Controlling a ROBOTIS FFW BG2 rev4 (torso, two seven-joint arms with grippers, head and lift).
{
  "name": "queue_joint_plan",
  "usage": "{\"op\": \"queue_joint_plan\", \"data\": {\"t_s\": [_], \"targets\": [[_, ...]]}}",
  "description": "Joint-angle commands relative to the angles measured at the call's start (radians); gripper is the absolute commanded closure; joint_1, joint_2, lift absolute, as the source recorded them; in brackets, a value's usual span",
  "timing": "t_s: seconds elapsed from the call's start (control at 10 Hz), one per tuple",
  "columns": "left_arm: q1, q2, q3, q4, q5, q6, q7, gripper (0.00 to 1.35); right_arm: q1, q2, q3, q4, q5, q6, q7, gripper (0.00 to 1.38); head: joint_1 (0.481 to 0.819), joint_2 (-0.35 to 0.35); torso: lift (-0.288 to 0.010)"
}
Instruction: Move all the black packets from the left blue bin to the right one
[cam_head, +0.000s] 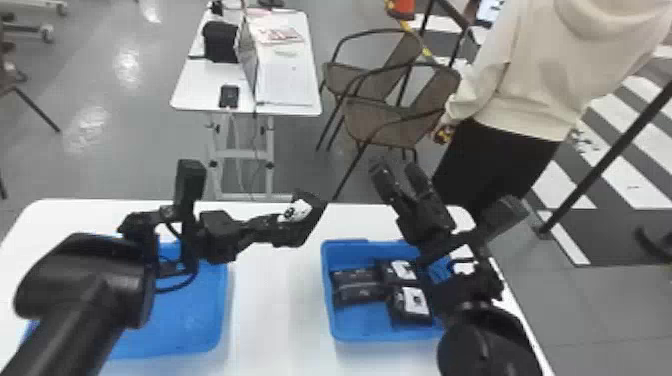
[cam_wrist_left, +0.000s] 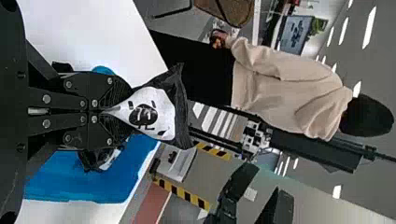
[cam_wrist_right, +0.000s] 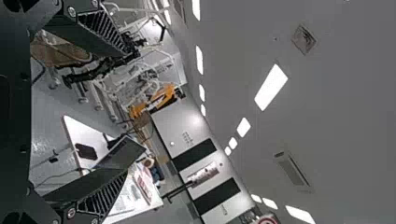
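Pinching a packet (cam_wrist_left: 154, 114) by one end, left end effector (cam_wrist_left: 113, 111) could drop it; right end effector (cam_head: 397, 171) is open.

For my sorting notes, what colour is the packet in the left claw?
Packet: black with a white label, clearest in left wrist view.

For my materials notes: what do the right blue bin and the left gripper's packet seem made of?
Right blue bin: probably smooth moulded plastic, from its even colour and rounded corners. Packet: seemingly thin, slightly glossy film, since it creases where pinched; plastic or foil unclear.
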Motion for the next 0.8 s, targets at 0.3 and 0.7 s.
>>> {"op": "queue_joint_plan", "data": {"t_s": [0.3,0.7], "targets": [[-0.107,-0.024,-0.112,0.072,0.076,-0.022,0.019,1.19,-0.025,-0.001,0.065,0.036,0.017,0.082,0.004,0.13,0.695,-0.222,0.000],[-0.127,-0.024,-0.177,0.073,0.163,-0.011,0.022,1.19,-0.104,-0.001,0.105,0.151,0.042,0.091,0.015,0.16,0.695,-0.210,0.000]]}}
